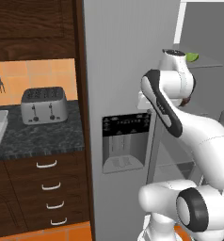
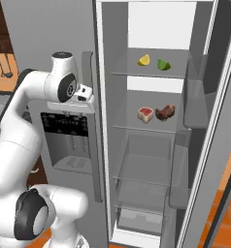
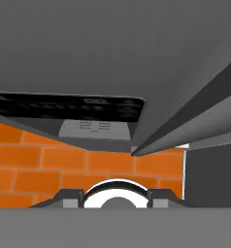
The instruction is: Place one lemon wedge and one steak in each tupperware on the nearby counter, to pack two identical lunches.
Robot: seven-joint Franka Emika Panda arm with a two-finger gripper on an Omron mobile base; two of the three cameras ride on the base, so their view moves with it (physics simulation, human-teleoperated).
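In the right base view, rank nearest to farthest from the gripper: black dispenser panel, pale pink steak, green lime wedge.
1. Black dispenser panel, below the gripper.
2. Pale pink steak, to its right.
3. Green lime wedge, farther right, higher up.

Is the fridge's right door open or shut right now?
Open. In the right base view the fridge door is swung aside, exposing shelves with a lemon wedge, lime wedge and two steaks.

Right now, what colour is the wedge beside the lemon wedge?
Green, a lime wedge; the lemon wedge is yellow. Right base view.
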